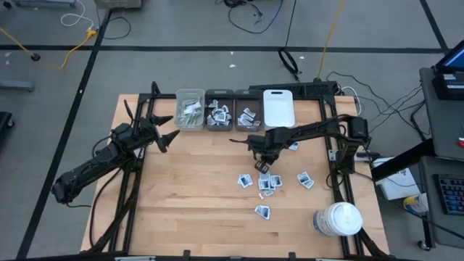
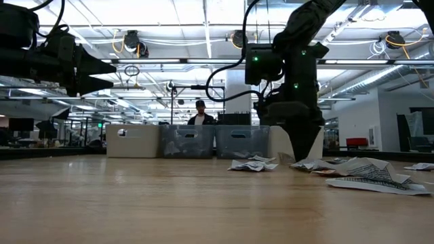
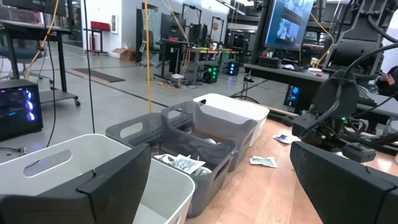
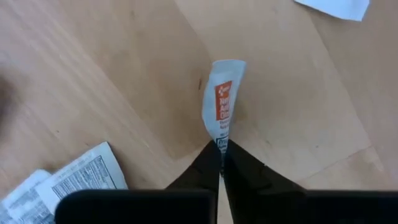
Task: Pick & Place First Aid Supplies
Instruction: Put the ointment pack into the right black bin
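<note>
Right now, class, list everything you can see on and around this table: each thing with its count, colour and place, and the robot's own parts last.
Table: one, pale wood, under everything.
Bins: four in a row at the far edge; one pale, two grey, one white.
Loose sachets: about ten, white with dark print, scattered right of centre.
Held sachet: one, white with orange print, pinched at its end.
Jar: one, white, near right corner.
Person: one, dark clothes, behind the bins.
Left gripper: open, raised near the pale bin.
Right gripper: shut on the held sachet, above the table's middle.
</note>
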Controlling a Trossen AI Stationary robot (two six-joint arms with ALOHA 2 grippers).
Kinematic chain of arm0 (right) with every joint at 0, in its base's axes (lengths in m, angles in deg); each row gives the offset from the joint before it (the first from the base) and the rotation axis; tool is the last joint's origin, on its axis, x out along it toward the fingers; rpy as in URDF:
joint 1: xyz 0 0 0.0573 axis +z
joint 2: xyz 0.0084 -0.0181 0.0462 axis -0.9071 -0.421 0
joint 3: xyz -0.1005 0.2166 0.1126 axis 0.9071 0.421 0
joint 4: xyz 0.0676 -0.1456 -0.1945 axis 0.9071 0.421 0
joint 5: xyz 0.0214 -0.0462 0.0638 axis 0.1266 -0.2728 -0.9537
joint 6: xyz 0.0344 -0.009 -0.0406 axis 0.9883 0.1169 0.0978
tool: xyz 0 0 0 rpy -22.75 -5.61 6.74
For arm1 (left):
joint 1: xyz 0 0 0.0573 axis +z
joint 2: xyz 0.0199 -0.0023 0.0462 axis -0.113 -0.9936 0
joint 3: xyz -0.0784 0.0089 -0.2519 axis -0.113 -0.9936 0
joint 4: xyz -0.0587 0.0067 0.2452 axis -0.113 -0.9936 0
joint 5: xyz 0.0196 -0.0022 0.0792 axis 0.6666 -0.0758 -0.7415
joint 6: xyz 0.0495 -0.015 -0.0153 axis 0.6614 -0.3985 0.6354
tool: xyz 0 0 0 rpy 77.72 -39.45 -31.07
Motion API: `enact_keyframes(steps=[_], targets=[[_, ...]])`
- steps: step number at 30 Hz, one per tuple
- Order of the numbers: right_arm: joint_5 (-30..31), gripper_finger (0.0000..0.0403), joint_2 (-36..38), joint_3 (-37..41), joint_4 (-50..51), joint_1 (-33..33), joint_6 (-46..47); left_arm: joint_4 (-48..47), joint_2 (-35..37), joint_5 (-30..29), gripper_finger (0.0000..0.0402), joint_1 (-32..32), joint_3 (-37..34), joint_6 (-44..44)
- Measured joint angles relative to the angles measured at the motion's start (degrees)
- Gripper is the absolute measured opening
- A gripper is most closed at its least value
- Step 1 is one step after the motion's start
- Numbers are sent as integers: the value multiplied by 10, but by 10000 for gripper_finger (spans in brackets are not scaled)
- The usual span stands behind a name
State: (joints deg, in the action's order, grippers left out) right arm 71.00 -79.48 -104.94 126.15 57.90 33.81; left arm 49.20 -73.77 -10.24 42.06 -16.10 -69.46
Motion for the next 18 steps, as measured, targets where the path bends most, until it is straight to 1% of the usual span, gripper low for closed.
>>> enact_keyframes(steps=[2,5,13,18], targets=[[0,4,4,-4,22,2,-16,0,0,0,392,0,0,0],[0,3,18,-23,87,9,-40,0,0,0,392,0,0,0],[-2,1,70,-119,253,21,-142,0,0,0,392,0,0,0],[-6,1,77,-191,330,21,-208,0,0,0,392,0,0,0]])
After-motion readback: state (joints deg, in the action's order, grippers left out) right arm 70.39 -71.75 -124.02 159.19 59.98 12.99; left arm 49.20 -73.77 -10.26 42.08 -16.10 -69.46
